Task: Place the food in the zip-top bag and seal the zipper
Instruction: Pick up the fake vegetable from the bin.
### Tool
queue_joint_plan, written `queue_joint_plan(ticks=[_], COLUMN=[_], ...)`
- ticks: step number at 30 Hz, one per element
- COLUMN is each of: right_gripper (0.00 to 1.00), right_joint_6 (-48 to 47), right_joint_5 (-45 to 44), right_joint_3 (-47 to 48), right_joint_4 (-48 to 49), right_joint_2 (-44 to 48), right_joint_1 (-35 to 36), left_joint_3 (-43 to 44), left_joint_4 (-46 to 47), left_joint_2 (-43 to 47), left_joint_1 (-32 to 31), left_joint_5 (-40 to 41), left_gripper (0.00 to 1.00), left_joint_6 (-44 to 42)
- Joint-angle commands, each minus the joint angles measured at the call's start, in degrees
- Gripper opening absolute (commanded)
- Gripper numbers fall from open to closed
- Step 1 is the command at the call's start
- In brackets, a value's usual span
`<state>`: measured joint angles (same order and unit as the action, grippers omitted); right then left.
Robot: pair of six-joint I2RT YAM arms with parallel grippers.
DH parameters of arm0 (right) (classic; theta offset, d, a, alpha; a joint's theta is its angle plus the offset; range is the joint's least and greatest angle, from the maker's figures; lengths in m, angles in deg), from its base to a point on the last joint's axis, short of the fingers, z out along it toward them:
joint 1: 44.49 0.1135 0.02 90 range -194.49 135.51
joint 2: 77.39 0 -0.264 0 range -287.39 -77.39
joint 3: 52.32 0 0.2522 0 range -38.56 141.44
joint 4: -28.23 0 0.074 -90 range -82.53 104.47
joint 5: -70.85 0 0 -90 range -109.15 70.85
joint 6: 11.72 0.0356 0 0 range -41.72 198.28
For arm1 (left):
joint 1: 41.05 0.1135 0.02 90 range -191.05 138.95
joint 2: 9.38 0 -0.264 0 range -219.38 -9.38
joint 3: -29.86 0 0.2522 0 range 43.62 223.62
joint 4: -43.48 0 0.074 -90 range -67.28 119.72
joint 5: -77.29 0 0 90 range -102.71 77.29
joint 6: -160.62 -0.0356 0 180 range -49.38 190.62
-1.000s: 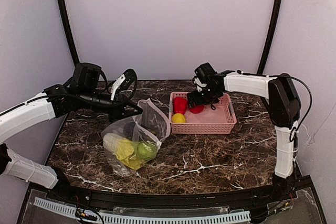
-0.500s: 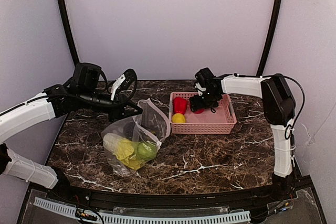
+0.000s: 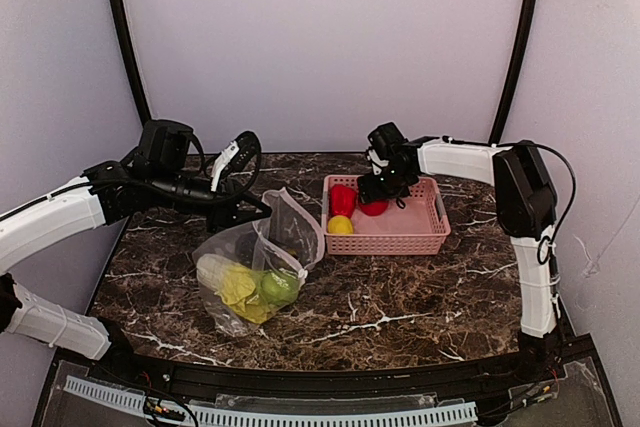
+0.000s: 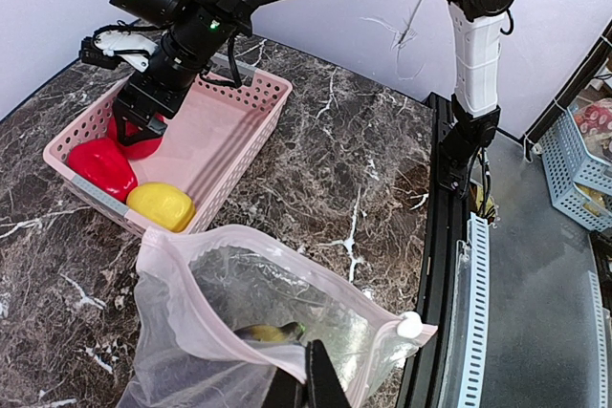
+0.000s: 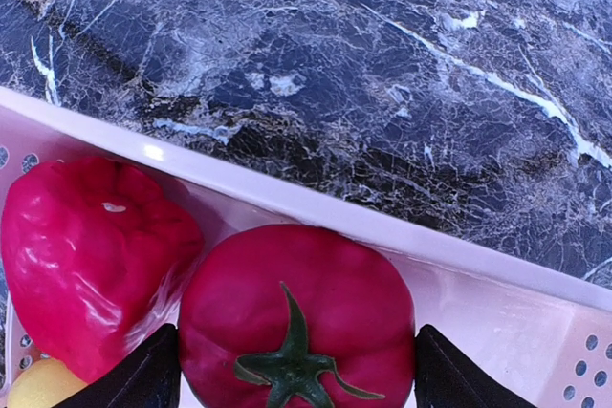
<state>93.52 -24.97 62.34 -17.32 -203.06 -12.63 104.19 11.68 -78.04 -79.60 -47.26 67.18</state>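
1. Pinching the top edge of the zip-top bag (image 4: 244, 298), our left claw (image 4: 306, 375) is shut on it.
2. The cabbage (image 3: 238, 292) and a green ball (image 3: 279, 287) lie inside.
3. Our right claw (image 5: 296, 360) sits around the tomato (image 5: 296, 293) in the pink basket (image 3: 400, 239); we cannot tell if it squeezes.
4. A red pepper (image 5: 86, 255) and yellow piece (image 4: 161, 205) lie beside it.

Red tomato (image 5: 296, 317) sits between the spread fingertips (image 5: 134, 381) of the hand (image 5: 296, 377), beside a red pepper (image 5: 91, 255) in the pink basket (image 5: 497, 279)
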Motion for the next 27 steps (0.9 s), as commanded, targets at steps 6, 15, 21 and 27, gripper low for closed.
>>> queue_joint_plan(ticks=[6,15,21,27], right_gripper=[0.73,0.71,0.71,0.71], right_joint_6=[-0.21,-0.17,-1.11,-0.88], right_joint_5=[-1.23,-0.92,-0.16,10.55], right_joint_3=[1.12,-1.5,-8.81,-19.37], right_joint_4=[-0.29,-0.08,1.13,6.06], right_joint_2=[-1.23,4.23,16.64,32.26], right_joint_1=[-0.22,-0.23,-0.14,1.39], left_joint_3=[-0.33,-0.36,-0.31,-0.36], left_joint_4=[0.9,0.82,0.79,0.82], left_joint_2=[1.09,1.06,1.03,0.91], left_joint_1=[-0.39,-0.33,-0.35,-0.46], left_joint_5=[-0.16,0.39,0.51,0.25], left_gripper=[0.01,0.01,0.01,0.01], left_joint_6=[-0.6,-0.72,-0.75,-0.59])
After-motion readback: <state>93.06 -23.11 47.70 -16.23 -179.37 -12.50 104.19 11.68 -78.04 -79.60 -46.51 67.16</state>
